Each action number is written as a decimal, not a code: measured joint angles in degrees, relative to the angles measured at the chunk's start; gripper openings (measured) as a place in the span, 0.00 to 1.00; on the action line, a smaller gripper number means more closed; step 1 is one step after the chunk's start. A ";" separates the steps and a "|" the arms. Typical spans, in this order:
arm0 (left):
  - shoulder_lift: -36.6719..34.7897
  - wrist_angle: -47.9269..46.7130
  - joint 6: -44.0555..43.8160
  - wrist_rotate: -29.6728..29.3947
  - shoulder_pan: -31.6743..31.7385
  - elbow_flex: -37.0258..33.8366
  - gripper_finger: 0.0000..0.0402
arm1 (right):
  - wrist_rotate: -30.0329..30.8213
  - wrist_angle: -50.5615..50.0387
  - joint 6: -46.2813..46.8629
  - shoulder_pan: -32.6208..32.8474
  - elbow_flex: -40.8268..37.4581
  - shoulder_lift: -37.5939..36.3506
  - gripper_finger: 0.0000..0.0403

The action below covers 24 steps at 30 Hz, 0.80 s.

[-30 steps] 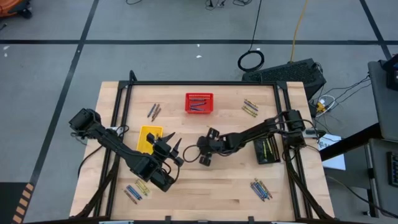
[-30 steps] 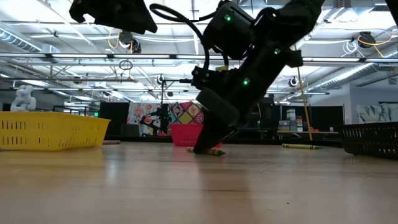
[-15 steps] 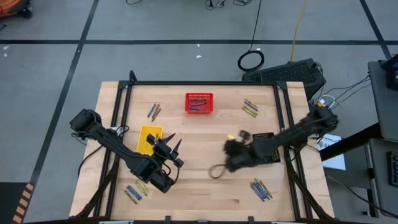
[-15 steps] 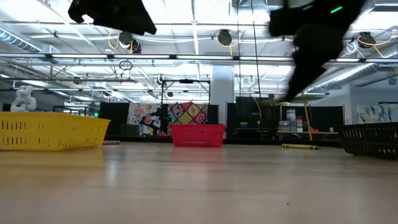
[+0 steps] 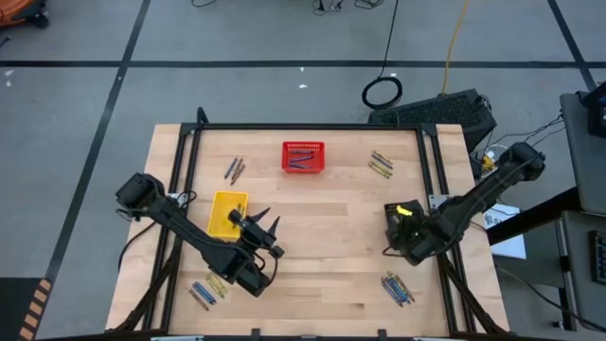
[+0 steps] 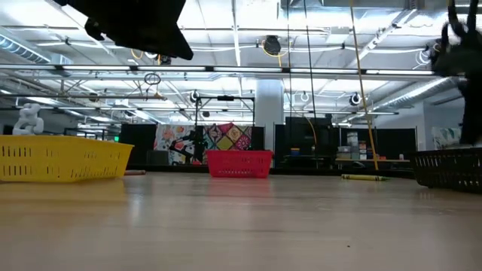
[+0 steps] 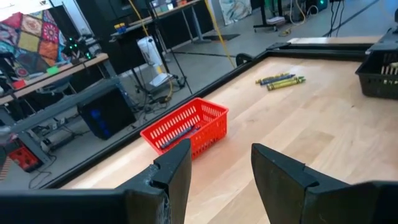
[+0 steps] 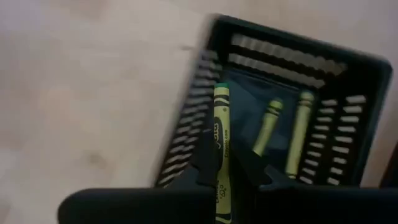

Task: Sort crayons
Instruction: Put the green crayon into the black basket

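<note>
Right jaws (image 8: 219, 163) clamp one yellow-green crayon (image 8: 221, 134) above black basket (image 8: 348, 74) holding seemingly two; left jaws (image 7: 221, 171) apart.

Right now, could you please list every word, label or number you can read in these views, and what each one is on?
Little can be read.
The yellow-green crayon held in the right end effector over the black basket carries dark print on its wrapper, partly readable as "Crayola".
The loose crayons near the red basket are too small.

Overhead looks straight down, low camera skims level — both share the red basket (image 5: 303, 157).
</note>
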 joint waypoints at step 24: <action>0.38 1.17 0.03 -1.25 0.00 0.00 0.43 | 7.04 4.82 -13.46 -1.58 2.34 -2.77 0.34</action>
